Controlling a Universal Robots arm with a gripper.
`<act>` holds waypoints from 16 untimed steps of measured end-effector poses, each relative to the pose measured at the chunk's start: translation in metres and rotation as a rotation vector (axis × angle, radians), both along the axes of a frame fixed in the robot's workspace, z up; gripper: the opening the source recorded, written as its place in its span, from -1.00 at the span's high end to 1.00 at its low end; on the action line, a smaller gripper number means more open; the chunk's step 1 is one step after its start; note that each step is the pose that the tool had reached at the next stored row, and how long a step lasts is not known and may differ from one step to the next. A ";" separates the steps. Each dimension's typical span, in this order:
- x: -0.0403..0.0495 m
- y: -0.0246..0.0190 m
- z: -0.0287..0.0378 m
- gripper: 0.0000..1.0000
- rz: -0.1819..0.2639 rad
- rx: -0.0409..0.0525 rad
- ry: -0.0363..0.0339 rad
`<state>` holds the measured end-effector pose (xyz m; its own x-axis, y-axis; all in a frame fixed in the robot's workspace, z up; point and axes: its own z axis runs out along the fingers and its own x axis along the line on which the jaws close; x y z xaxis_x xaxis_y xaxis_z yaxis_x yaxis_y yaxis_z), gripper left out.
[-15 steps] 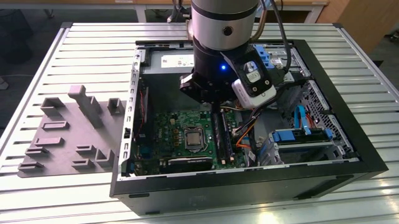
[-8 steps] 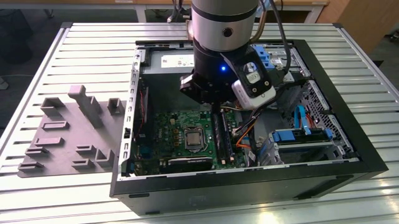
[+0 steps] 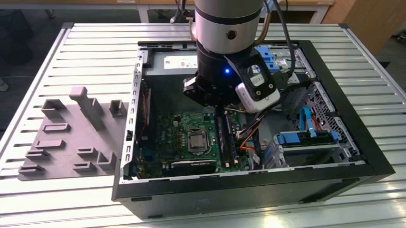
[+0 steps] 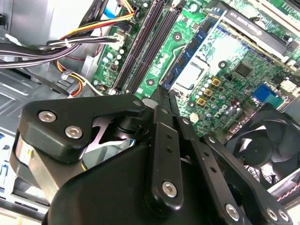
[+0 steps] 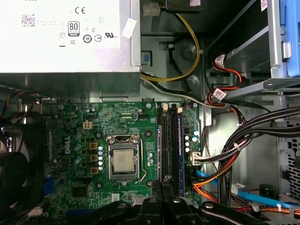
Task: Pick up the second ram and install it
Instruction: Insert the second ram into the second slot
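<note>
tray (image 3: 70, 142): grey moulded block on the table (image 3: 38, 57), at the exterior view's left, well apart from me.
end effector (image 3: 219, 117): inside the open PC case (image 3: 254, 190), fingers pressed together above the memory slot rails (image 5: 165, 145), just beside the CPU socket (image 5: 124, 159). I cannot tell if a thin edge is pinched between them.
second ram (image 3: 224, 130): I take it for the dark strip on edge straight below my fingertips, its long axis along the rails. I cannot surely tell it from the rail.
views: the exterior view shows my place in the case. The first wrist view shows my tips lined up with the rails.
</note>
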<state>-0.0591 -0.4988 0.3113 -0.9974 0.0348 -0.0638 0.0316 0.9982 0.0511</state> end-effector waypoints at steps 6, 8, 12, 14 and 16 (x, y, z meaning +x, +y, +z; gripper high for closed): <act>0.0000 0.0000 -0.0021 0.76 0.000 -0.0002 0.0001; 0.0000 0.0000 -0.0026 0.76 0.000 -0.0002 0.0001; 0.0000 0.0000 -0.0035 0.76 0.000 -0.0001 0.0000; 0.0000 0.0000 -0.0039 0.76 0.000 -0.0002 0.0001; 0.0000 0.0000 -0.0043 0.76 0.000 -0.0002 0.0001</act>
<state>-0.0591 -0.4988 0.3070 -0.9974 0.0347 -0.0637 0.0315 0.9982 0.0509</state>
